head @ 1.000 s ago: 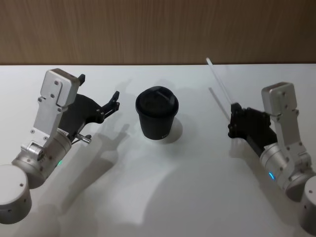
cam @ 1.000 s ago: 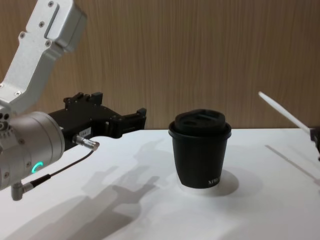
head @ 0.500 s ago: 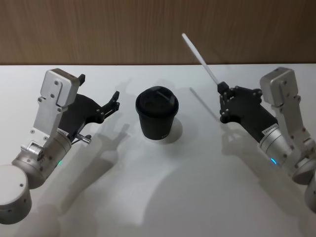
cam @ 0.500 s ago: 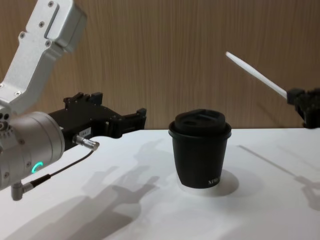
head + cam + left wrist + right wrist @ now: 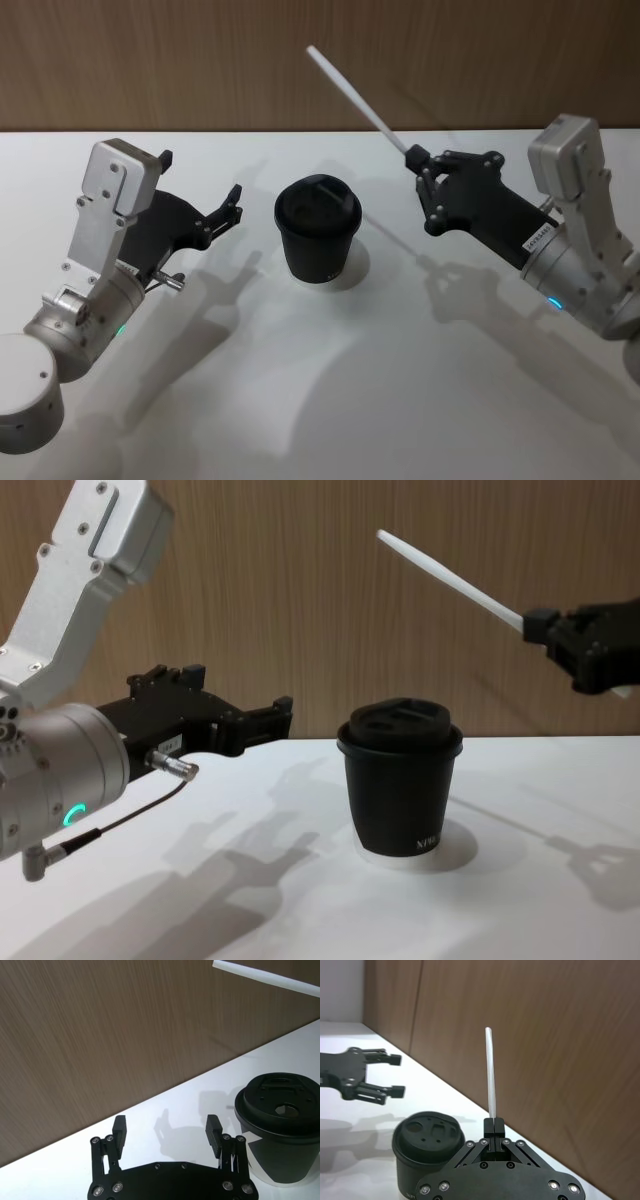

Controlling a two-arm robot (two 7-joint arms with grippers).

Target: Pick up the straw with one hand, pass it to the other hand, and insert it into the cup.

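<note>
Probably light, thin and easy to crush or let slip, so best to pinch the straw (image 5: 355,93) gently on its free upper length. Held aloft by its lower end in the pressed-together fingers of the right gripper (image 5: 412,160), slanting up over the cup (image 5: 318,232). Hovers left of the cup with the left gripper (image 5: 200,176) level, fingers spread wide.

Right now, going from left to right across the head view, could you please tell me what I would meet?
The left claw, open → the cup → the right claw, shut on the straw.
</note>
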